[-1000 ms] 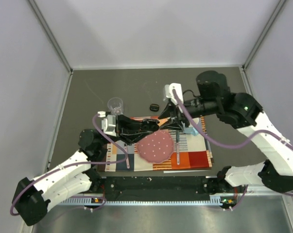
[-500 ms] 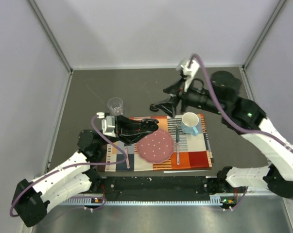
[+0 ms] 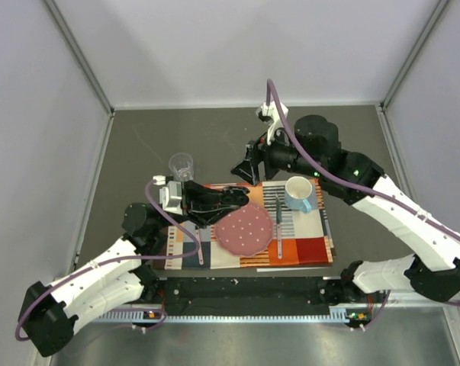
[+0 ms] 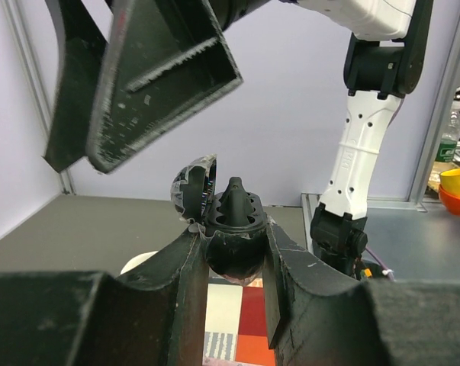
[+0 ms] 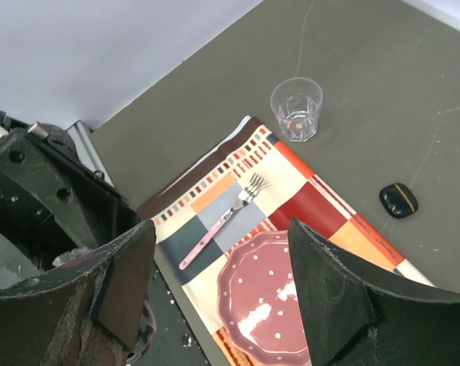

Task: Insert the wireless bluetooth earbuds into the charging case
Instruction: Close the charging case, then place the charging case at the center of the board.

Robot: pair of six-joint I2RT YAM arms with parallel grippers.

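My left gripper [image 4: 232, 229] is shut on the charging case [image 4: 231, 255], a black rounded shell held above the placemat with its lid [image 4: 191, 187] tipped open. One black earbud [image 4: 235, 202] stands upright in it. In the top view this gripper [image 3: 233, 196] sits left of the plate. A second small glossy black earbud [image 5: 398, 200] lies on the grey table beyond the mat's far edge. My right gripper [image 5: 220, 225] is open and empty, hanging high over the mat. In the top view it [image 3: 245, 164] hovers over that far edge and hides the loose earbud.
The striped placemat [image 3: 306, 240] carries a pink dotted plate [image 3: 245, 229], a blue mug [image 3: 298, 192], a pink-handled fork [image 5: 218, 221] and a second utensil [image 3: 278, 221]. A clear plastic cup [image 3: 181, 164] stands on the table behind the mat's left corner.
The right gripper left the case, opened, swung up and back, then came forward over the mat's far edge. The left gripper held still with the case.
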